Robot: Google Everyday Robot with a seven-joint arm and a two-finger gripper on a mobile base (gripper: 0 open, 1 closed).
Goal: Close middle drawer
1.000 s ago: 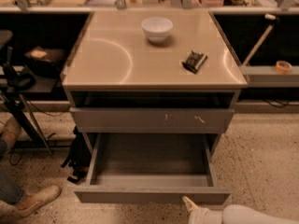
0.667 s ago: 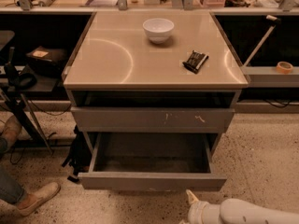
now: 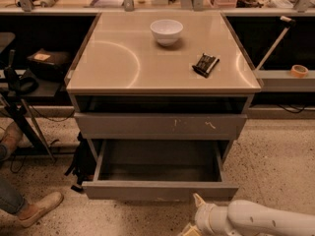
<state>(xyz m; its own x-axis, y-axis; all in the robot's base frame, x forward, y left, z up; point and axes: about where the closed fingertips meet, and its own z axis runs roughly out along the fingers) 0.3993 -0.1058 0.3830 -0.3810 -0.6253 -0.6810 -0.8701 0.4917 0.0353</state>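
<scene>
Speckled floor, open middle drawer (image 3: 160, 190), pincer (image 3: 193, 214) just beside its front

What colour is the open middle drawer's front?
The middle drawer is plain grey, camera view; the gripper is close in front.

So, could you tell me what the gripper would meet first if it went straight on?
Probably the flat front of the open middle drawer, just ahead of the gripper low in the view, though the depth between them is unclear.
</scene>
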